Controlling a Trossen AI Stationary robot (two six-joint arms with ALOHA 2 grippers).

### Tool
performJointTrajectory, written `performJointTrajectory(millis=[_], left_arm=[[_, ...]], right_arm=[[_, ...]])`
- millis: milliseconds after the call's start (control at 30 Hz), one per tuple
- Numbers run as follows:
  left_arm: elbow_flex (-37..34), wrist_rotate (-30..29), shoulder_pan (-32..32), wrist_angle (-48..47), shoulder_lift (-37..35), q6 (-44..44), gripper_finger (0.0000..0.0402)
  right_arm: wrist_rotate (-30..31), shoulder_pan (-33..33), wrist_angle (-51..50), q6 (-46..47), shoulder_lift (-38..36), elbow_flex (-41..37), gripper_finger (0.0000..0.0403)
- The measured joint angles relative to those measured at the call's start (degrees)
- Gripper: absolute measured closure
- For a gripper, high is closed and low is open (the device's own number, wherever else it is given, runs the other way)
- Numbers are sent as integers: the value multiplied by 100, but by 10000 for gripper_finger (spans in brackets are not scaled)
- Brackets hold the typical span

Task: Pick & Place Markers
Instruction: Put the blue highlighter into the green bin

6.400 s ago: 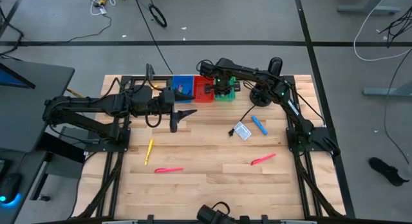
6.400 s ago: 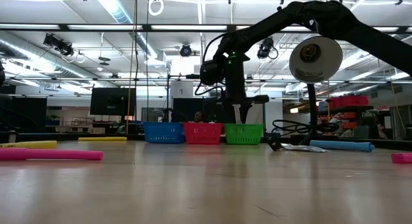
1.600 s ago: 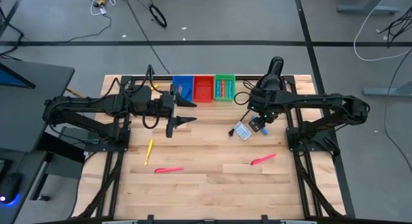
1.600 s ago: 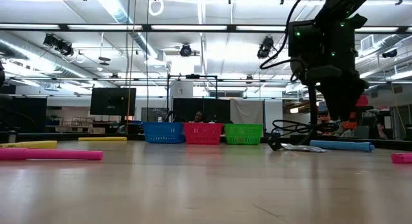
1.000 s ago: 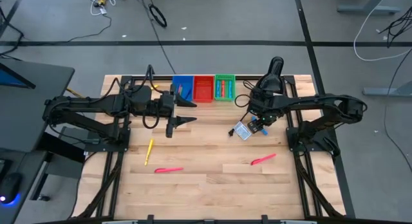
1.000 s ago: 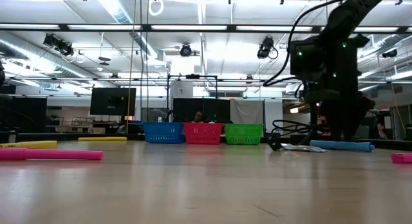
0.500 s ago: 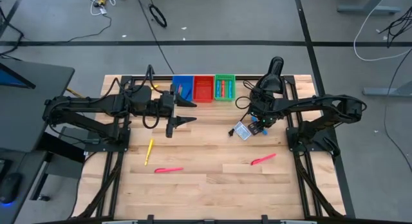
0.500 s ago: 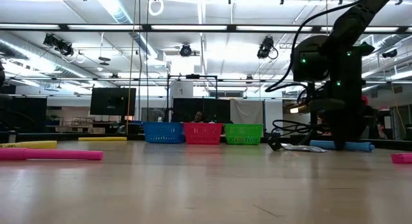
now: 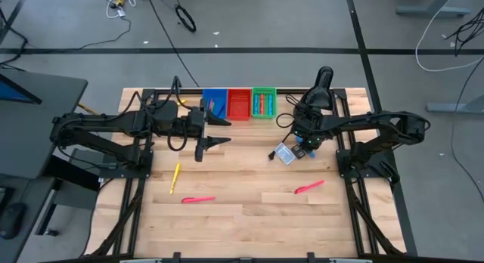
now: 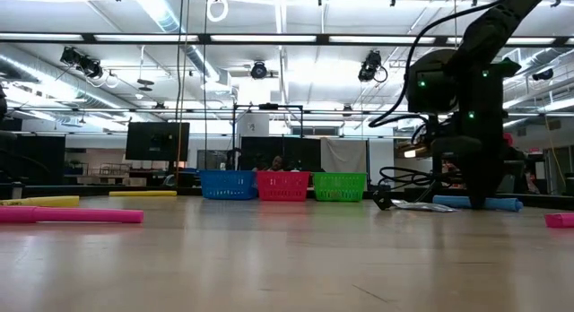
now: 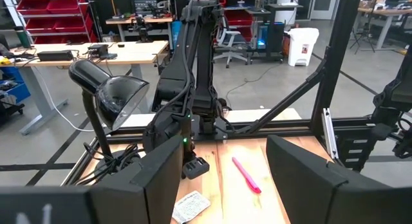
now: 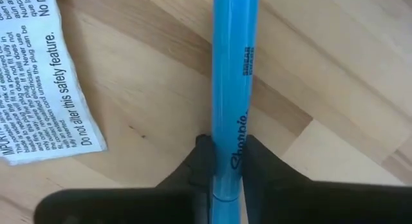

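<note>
A pale plank bench (image 9: 249, 218) fills an open workshop. The right pincer (image 12: 222, 161) is clamped across a slim blue plastic marker (image 12: 233, 89) lying flat beside a printed paper tag (image 12: 45, 82), probably for lifting. The left pincer (image 9: 215, 141) hangs released mid-bench. Bare bench separates them.

Blue marker (image 12: 230, 102) lies flat on the bench right of centre, black lettering up. Yellow marker (image 9: 176, 174) sits lower left, one pink marker (image 9: 198, 199) below it, another pink marker (image 9: 309, 187) lower right.
</note>
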Motion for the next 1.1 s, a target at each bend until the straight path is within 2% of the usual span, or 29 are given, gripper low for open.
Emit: performJointTrajectory(millis=[233, 400, 633, 833, 1100], left_arm=[[0, 0, 0, 0, 0, 9, 170], [0, 0, 0, 0, 0, -44, 170], [0, 0, 0, 2, 0, -409, 170], [0, -54, 1, 9, 0, -549, 170], [0, -280, 2, 56, 0, -597, 170]], right_arm=[[-28, 254, -169, 54, -352, 656, 365], [-11, 678, -217, 248, -640, 1195, 365], [272, 1324, -80, 337, -677, 1875, 365], [500, 1547, 603, 334, -675, 2339, 365], [503, 1708, 2105, 39, -678, 2522, 365]])
